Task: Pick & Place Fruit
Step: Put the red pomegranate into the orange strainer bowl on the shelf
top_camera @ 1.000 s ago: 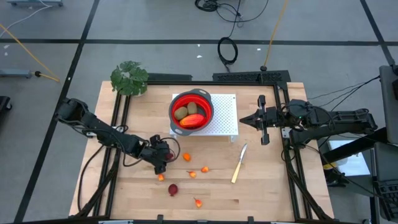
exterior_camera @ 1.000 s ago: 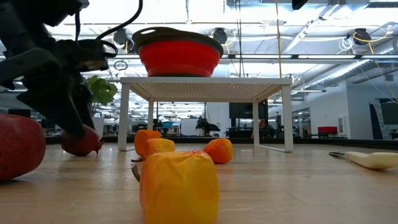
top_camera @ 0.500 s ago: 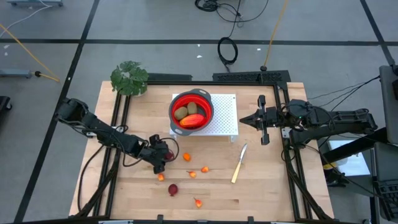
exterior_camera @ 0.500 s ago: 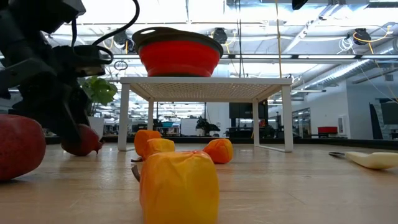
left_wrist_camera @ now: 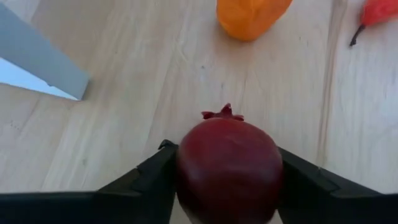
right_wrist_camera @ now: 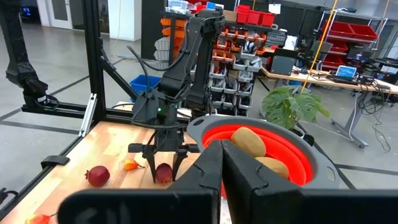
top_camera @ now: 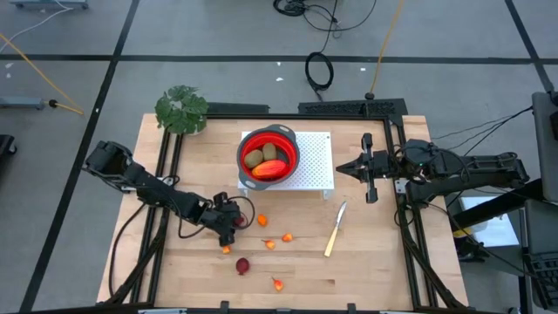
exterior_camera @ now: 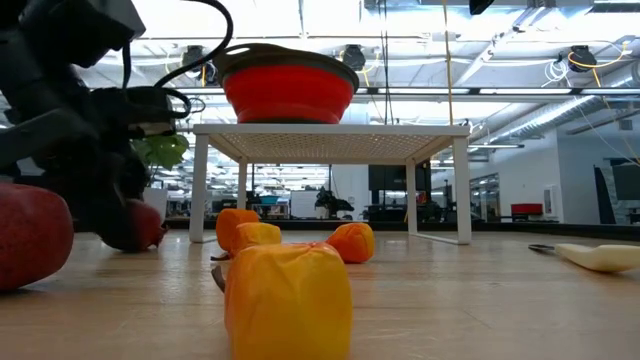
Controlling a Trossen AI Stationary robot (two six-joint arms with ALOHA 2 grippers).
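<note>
A: Item one, the left tool [top_camera: 228, 220]: where did it stand, and what did it have?

B: Low over the desk [top_camera: 375, 262], in front of the white stand [top_camera: 318, 170]. Its fingers [left_wrist_camera: 140, 180] sat on both sides of a dark red round fruit [left_wrist_camera: 228, 163], touching it or very nearly. The fruit appeared to rest on the wood, not lifted. Judged a grasp being made, not a carry.

A: Item two, the right tool [top_camera: 367, 167]?

B: Parked beside the stand on the right, fingers pressed together, holding nothing.

A: Item three, fruit already placed?

B: In the red bowl [top_camera: 283, 135] on the stand: two olive-brown ovals [top_camera: 260, 155] and one elongated red-orange piece [top_camera: 269, 169]. Three pieces, counted as done.

A: Item four, fruit outstanding?

B: On the desk: a second dark red round fruit [top_camera: 242, 265] nearer the front edge, plus five small orange pieces [top_camera: 269, 244] scattered around it, one just beside the left tool, one at the front edge. With the piece between the fingers, seven left.

A: Other entries?

B: A pale-handled knife [top_camera: 333, 230] lying on the desk to the right of the fruit, and a small green plant [top_camera: 181, 108] at the back left corner. Neither belonged to the job.

A: Overall standing?

B: Judged less than half finished; the smaller pieces made up most of the remainder
</note>
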